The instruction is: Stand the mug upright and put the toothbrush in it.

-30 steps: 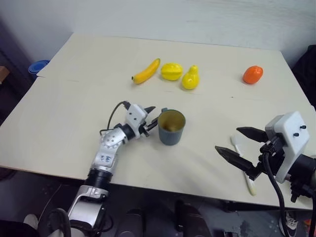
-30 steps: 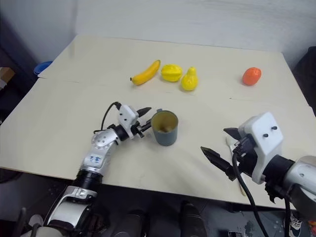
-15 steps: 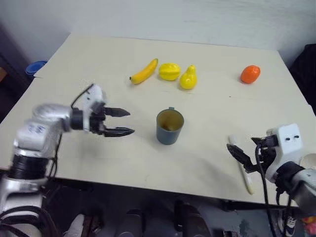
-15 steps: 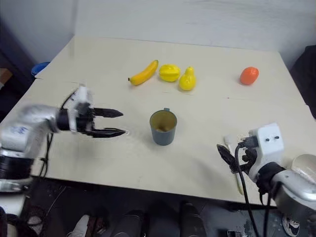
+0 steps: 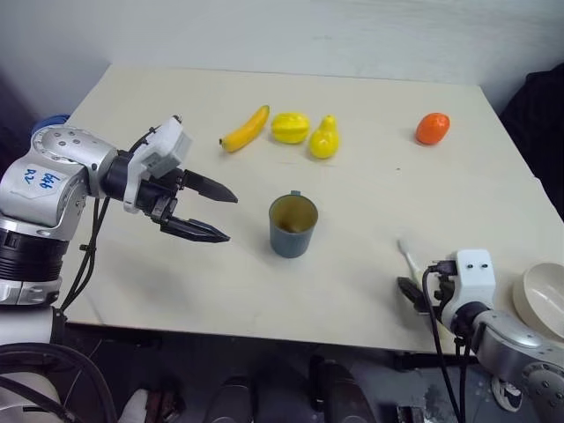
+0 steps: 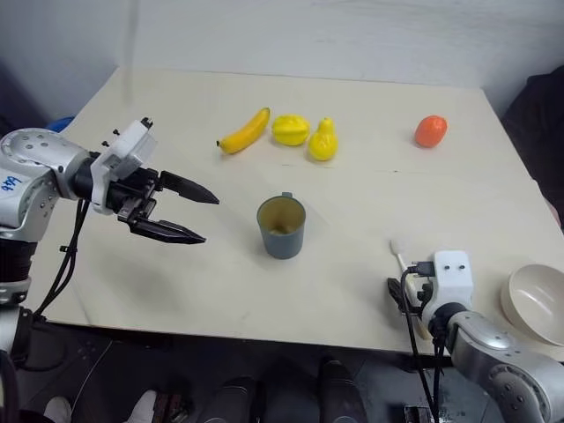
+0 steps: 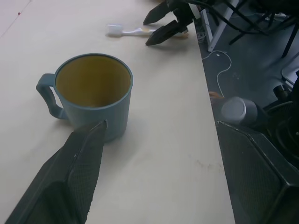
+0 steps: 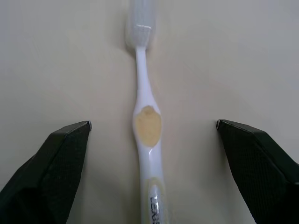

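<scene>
The mug (image 5: pixel 293 226) stands upright mid-frame on the worktop (image 5: pixel 370 194) — my left pincer (image 5: pixel 217 214) spread beside it, my right pincer (image 8: pixel 152 140) spread around the toothbrush (image 8: pixel 146 121), lower right.

Silver-grey metal left arm with blue handwritten marks, a white wrist block, black looping cables, and a left gripper (image 5: pixel 211 214) with tapered black fingers. The right gripper (image 5: pixel 414 294) carries a white screwed block.

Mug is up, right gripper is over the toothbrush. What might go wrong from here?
The toothbrush lies flat on the table near its front edge, between the open right gripper fingers: a slim, low handle may slip or get nudged off. The mug is small and light-looking, so a long brush might tip it.
</scene>
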You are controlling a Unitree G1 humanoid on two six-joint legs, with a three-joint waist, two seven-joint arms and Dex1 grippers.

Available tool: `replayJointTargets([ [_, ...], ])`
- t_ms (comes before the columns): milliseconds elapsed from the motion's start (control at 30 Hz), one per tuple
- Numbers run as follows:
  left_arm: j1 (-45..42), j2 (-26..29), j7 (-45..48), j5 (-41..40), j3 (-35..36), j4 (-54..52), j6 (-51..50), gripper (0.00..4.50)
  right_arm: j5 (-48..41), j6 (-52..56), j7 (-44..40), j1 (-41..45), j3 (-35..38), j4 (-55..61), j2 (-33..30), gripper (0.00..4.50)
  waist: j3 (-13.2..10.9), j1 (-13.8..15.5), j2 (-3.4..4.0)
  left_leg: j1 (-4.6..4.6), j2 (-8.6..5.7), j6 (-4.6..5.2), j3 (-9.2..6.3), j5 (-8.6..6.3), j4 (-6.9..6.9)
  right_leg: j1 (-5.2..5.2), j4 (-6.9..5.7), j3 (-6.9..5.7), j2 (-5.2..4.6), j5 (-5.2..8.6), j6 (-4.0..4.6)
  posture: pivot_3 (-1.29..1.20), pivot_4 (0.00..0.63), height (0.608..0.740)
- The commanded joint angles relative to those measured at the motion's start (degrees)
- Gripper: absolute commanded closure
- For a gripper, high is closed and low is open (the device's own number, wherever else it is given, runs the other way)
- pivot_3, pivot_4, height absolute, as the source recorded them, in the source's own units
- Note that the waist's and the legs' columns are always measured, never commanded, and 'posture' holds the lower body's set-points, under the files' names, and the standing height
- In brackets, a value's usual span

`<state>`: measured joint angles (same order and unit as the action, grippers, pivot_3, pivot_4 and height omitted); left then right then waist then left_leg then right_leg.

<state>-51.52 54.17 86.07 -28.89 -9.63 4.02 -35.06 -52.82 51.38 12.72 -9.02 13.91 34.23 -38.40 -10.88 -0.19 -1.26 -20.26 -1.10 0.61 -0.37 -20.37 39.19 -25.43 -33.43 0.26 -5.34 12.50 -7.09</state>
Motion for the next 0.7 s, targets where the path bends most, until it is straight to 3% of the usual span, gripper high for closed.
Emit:
replayJointTargets([
  [33,-1.3,0.2,4.8,-1.0,0.7,-1.2,0.4,0.54,2.5,0.2,-3.3,0.1,-1.9,-0.8,1.5,0.87,0.0,0.0,-0.02,0.0,0.02,0.0,-0.01,0.0,0.0,0.0,0.0,0.0,0.02,0.0,0.0,0.0,0.15,0.74],
  [367,-1.7,-0.8,3.7,-0.8,0.8,-0.8,0.7,0.54,6.2,2.6,-5.4,-0.5,-1.7,2.1,5.4,4.06,0.0,0.1,-0.03,0.03,0.02,0.0,-0.04,0.0,0.0,0.0,-0.06,0.0,0.03,0.01,0.02,0.0,0.15,0.74],
  [600,-4.1,-3.4,-1.9,-1.6,4.2,4.4,-2.4,0.54,13.8,3.5,-4.9,6.0,-0.9,6.7,0.8,4.14,0.0,0.0,-0.03,0.0,-0.04,0.0,-0.04,0.01,0.01,-0.01,-0.06,0.0,0.01,0.01,0.01,0.0,0.15,0.74],
  [700,-3.7,-2.7,-3.2,-2.2,7.0,5.4,-4.7,0.54,9.4,-1.1,-5.0,19.3,0.5,8.7,6.5,4.14,0.0,-0.9,-0.04,0.04,0.01,0.0,0.04,0.01,0.01,-0.04,-0.08,0.04,0.05,0.0,0.0,0.0,0.15,0.74],
])
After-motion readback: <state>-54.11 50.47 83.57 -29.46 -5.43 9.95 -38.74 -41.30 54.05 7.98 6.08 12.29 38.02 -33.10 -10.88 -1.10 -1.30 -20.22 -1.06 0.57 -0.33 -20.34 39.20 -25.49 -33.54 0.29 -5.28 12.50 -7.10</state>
